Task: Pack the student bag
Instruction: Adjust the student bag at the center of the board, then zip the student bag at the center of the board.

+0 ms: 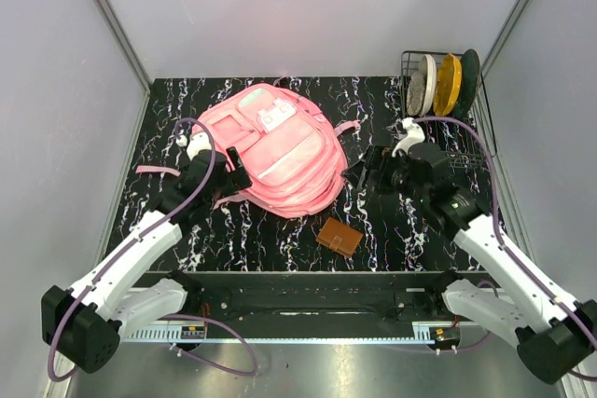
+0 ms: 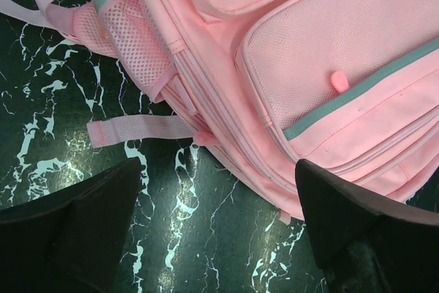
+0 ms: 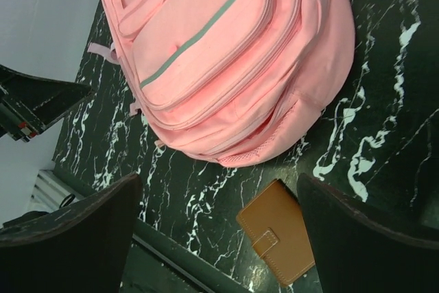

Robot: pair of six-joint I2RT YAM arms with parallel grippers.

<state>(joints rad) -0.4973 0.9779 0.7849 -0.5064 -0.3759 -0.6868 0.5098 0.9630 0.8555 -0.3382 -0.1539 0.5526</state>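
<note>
Soft pink student bag (image 1: 280,151); right wrist view, unlike left, is showing flat brown wallet (image 3: 278,231) beside it; left gripper (image 2: 218,169), right gripper (image 3: 216,190) gaping wide.

The left wrist camera gives me only a slice of the student bag (image 2: 288,66): its top and right side run off the frame, and the fingers (image 2: 75,231) of the left claw (image 2: 218,173) are cut by the lower edge. The right wrist camera loses the bag's upper end past the top edge, and one corner of the brown wallet (image 3: 274,231) sits behind a finger (image 3: 357,238). From overhead, the white label (image 1: 277,116) is too small to read, and the right claw (image 1: 370,171) blends into the dark worktop (image 1: 280,230), so I can't make out its jaws there.
</note>
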